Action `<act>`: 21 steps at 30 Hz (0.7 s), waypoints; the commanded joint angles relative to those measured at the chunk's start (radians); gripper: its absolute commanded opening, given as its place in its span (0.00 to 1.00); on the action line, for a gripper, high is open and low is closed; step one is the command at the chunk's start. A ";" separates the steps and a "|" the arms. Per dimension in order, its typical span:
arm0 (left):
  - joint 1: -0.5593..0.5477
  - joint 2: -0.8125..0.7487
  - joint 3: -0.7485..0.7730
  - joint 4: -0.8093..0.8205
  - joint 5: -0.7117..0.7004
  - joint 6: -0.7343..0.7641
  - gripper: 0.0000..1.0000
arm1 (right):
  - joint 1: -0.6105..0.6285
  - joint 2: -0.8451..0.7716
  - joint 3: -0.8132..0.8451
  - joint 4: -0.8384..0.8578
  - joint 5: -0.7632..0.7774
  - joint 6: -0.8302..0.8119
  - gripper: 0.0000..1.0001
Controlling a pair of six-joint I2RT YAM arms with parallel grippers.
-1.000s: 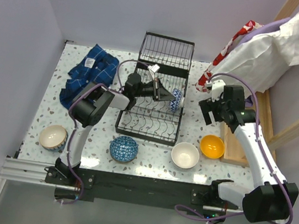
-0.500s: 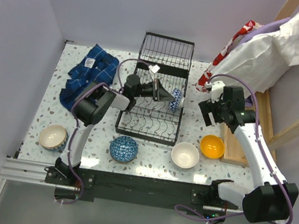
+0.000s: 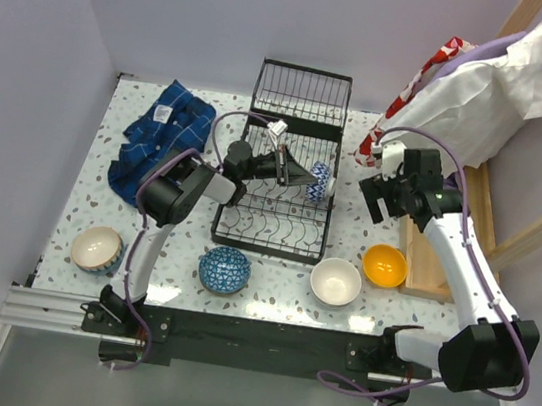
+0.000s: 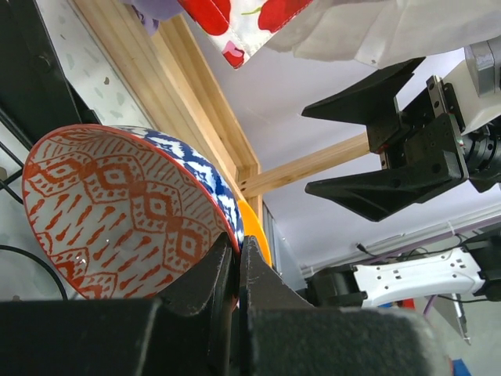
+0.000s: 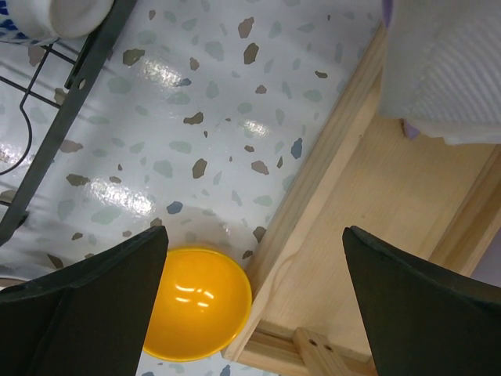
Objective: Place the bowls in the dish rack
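The black wire dish rack (image 3: 277, 199) stands mid-table. My left gripper (image 3: 300, 175) reaches over it and is shut on the rim of a patterned bowl (image 3: 319, 180), held on edge above the rack's right side. The left wrist view shows the bowl (image 4: 117, 211), orange-patterned inside and blue outside, pinched at the gripper (image 4: 237, 244). My right gripper (image 3: 382, 190) hangs open and empty right of the rack, above a yellow bowl (image 5: 196, 313). Near the front lie a yellow bowl (image 3: 384, 265), a white bowl (image 3: 336, 281), a blue bowl (image 3: 224, 269) and a beige bowl (image 3: 96, 248).
A wooden frame (image 3: 436, 251) borders the table's right side, with a white bag (image 3: 479, 91) and red-patterned cloth on it. A blue checked cloth (image 3: 165, 133) lies at the back left. Walls close the back and left.
The right gripper has hardly moved. The left gripper and its bowl have hardly moved.
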 commanded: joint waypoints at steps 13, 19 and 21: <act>-0.020 0.001 -0.016 -0.099 -0.088 0.056 0.00 | -0.005 0.050 0.097 -0.058 -0.074 -0.019 0.99; -0.012 0.015 -0.003 -0.163 -0.089 0.117 0.00 | -0.005 0.089 0.166 -0.121 -0.204 -0.042 0.99; -0.011 0.027 -0.003 -0.114 -0.069 0.129 0.00 | -0.005 0.103 0.203 -0.156 -0.238 -0.047 0.99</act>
